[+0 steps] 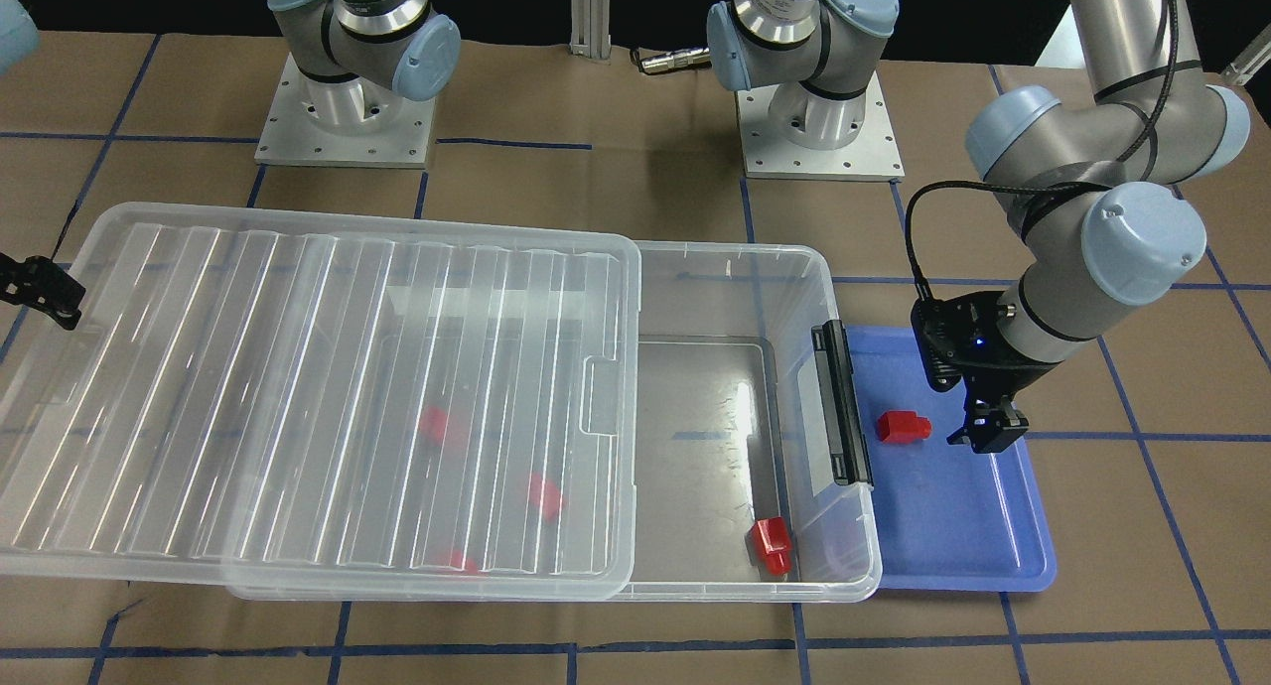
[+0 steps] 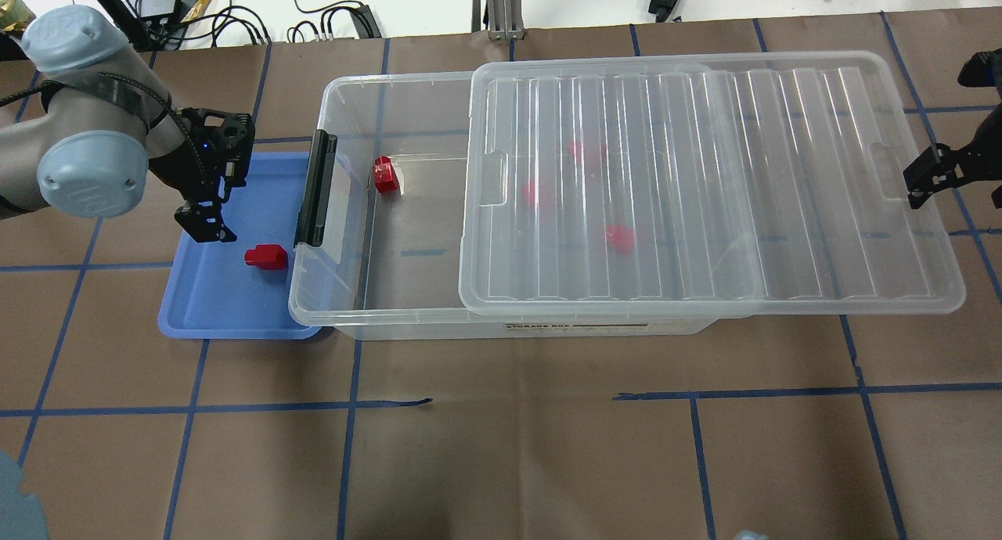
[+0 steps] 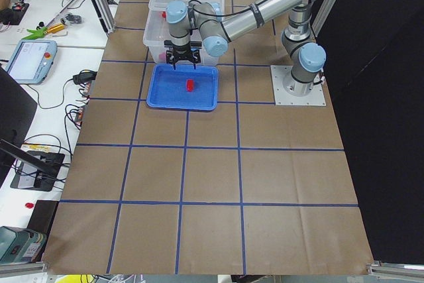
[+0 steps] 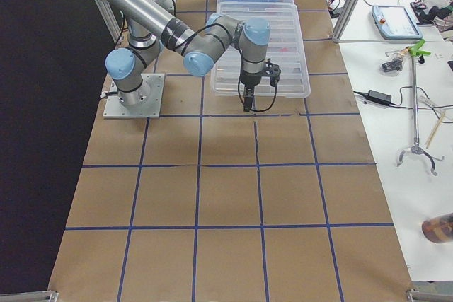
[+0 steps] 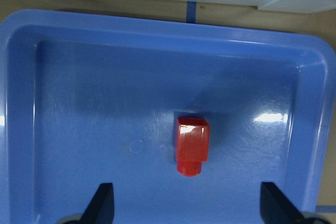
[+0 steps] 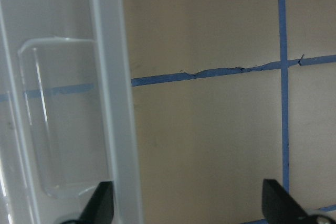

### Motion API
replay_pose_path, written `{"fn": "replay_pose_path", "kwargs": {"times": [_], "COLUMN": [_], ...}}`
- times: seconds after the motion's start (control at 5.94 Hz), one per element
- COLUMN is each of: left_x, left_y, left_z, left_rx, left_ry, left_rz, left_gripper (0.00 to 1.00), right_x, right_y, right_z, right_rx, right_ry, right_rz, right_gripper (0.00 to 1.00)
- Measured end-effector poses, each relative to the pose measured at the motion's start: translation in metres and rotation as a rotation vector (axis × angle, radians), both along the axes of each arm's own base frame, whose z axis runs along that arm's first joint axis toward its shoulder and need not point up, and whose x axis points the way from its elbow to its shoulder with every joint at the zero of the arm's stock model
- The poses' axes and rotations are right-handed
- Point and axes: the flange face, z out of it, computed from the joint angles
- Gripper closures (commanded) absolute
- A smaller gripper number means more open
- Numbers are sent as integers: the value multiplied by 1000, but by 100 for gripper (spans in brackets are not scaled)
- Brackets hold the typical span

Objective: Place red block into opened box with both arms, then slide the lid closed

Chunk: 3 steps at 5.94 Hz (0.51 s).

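One red block (image 5: 191, 145) lies on the blue tray (image 2: 211, 305), nub toward my left gripper (image 5: 189, 205). That gripper hovers open just above the tray; in the overhead view the left gripper (image 2: 207, 225) sits a little back-left of the block (image 2: 266, 257). The clear box (image 2: 337, 94) is open at its latch end, with another red block (image 2: 384, 174) inside. The ribbed lid (image 2: 704, 188) is slid toward my right and overhangs that end of the box. My right gripper (image 2: 928, 180) is open at the lid's far short edge, whose rim (image 6: 113, 103) lies between its fingers.
Three more red blocks show blurred under the lid (image 1: 298, 367). The black latch bar (image 1: 842, 402) faces the tray (image 1: 953, 536). Both arm bases (image 1: 343, 119) stand on the robot's side of the box. Cables and tools lie on a white bench (image 2: 235, 8) past the table's far edge.
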Motion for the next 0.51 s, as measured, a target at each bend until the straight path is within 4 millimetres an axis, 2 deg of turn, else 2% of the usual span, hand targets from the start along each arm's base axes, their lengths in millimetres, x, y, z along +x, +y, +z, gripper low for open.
{"fn": "replay_pose_path", "kwargs": {"times": [0.34, 0.51], "left_x": [2, 3], "left_y": [-3, -3], "left_z": [-50, -74], "left_rx": [45, 51], "left_ry": [12, 14], "left_rz": [-10, -10], "left_gripper": [3, 8], "right_x": [0, 2], "right_y": [3, 3], "right_z": [10, 25], "right_rx": [-4, -21], "right_ry": [30, 41], "right_rz": [-14, -29], "right_gripper": [0, 0]}}
